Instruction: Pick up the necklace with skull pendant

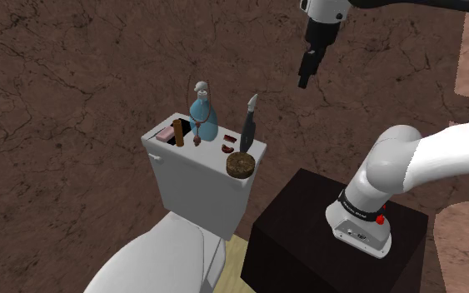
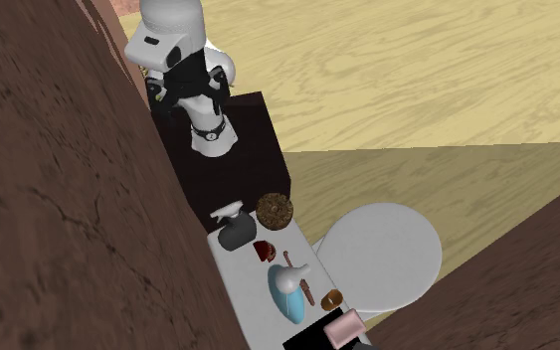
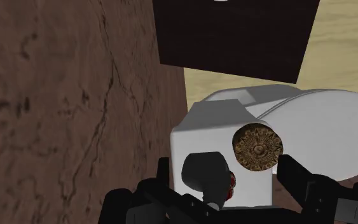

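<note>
1. The gripper (image 1: 306, 76) hangs high in front of the brown wall (image 1: 74, 75), well above the toilet tank (image 1: 195, 187) and a bit towards the stand's side of it.
2. In the wrist view the two black fingers (image 3: 298, 177) stand well apart and clasp nothing. The tank top shows far below in the gap between them.
3. The necklace (image 1: 230, 147) is a thin reddish-brown loop with a pendant. It hangs at the blue bottle, on the side away from the dark spray bottle (image 1: 250, 129) and the brown disc (image 1: 240, 163).
4. I cannot make out a skull on it from here. It is too small.
5. In the wrist view the necklace does not show; the red sliver beside the dark spray bottle is another thing.
6. Both bottles stand upright. The brown disc sits at the tank's front corner nearest the stand (image 1: 299, 233).
7. The thin reddish-brown thing by the blue bottle is the necklace with its pendant.
8. At the far end of the tank a pink block (image 1: 167, 133) rests in a black holder (image 2: 310, 338). The second exterior view's bottom edge cuts both off.
9. The white toilet lid (image 1: 149, 258) runs off the shoulder view's lower edge.
10. In the second exterior view the arm's white and black parts overlap above the stand, so the hand is hard to pick out there.
</note>
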